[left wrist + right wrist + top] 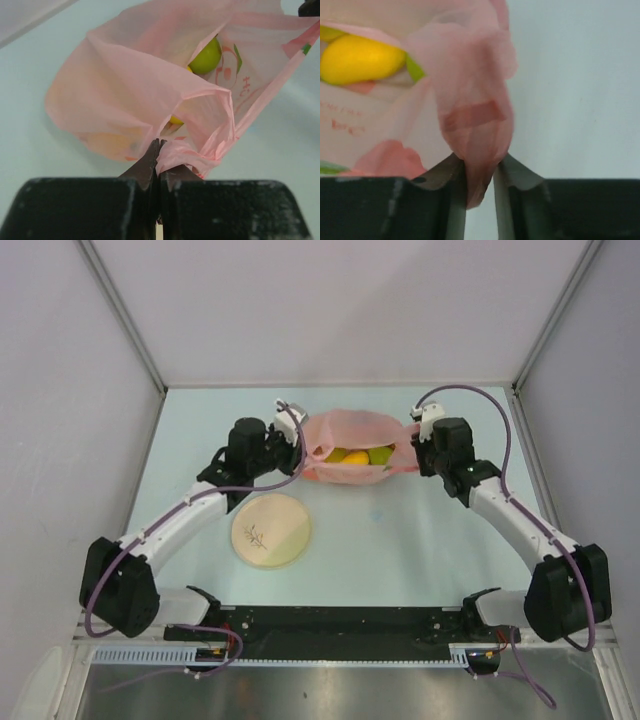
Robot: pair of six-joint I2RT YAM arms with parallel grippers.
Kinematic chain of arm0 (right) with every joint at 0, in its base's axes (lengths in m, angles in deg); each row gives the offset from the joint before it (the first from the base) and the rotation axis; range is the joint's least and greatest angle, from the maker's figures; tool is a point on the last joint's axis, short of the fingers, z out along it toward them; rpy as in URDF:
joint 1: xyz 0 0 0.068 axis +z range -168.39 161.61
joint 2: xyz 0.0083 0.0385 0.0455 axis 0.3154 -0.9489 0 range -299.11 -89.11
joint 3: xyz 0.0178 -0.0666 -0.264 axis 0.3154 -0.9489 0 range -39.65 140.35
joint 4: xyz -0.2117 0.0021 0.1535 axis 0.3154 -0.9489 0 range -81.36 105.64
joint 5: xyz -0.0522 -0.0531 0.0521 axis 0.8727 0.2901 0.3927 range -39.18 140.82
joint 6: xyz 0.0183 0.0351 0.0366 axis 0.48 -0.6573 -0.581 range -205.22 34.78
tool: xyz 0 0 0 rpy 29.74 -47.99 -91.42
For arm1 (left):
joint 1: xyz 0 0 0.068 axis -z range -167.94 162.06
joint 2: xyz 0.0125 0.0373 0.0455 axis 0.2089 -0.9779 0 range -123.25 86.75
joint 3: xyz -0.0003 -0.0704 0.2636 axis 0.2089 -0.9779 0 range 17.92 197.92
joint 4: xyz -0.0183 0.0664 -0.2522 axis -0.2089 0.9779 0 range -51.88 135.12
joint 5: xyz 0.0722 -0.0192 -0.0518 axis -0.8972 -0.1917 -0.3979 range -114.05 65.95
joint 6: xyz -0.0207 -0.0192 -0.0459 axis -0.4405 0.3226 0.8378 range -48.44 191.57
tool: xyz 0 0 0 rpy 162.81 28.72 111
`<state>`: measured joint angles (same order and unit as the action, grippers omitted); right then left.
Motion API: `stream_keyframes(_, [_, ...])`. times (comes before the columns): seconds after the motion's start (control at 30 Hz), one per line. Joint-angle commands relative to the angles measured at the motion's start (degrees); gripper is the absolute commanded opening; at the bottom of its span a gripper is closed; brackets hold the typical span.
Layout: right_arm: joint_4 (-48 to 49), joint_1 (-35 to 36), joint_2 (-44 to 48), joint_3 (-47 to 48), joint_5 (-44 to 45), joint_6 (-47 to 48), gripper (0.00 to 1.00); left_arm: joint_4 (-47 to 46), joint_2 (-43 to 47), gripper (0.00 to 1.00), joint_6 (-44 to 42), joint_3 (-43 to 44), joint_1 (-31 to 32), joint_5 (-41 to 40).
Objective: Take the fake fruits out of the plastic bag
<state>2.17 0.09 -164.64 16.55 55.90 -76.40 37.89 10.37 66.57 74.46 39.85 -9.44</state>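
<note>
We see the bag (352,445) lying on the bench (420,540) between both tools, fruits (362,455) inside it. Left tool (159,150) is clamped tight on the bag's edge. Right tool (480,172) stands slightly parted, a bag fold between its fingers. Plate (270,529) sits nearby.

The left gripper (159,150) has its jaws pressed together, pinching a bunched fold of the pink plastic bag (130,85). The bag's mouth gapes toward the camera, and inside sit a green fruit (206,56) and, lower, a sliver of yellow fruit (175,120).
</note>
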Motion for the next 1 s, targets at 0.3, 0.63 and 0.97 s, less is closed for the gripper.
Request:
stream_keyframes(0.3, [-18.60,11.67,17.61,8.12,-2.27,4.63,0.86,25.44,19.41,0.90,6.21,3.24,-1.68,-13.15])
stream_keyframes(0.63, [-15.88,14.39,13.21,16.57,-1.30,6.47,0.86,40.83,6.61,0.84,17.38,-0.98,-29.95,-13.05])
stream_keyframes(0.97, [-15.62,14.92,11.46,16.74,-3.50,5.95,0.86,37.50,-6.05,0.76,20.81,-6.70,-36.14,-3.36])
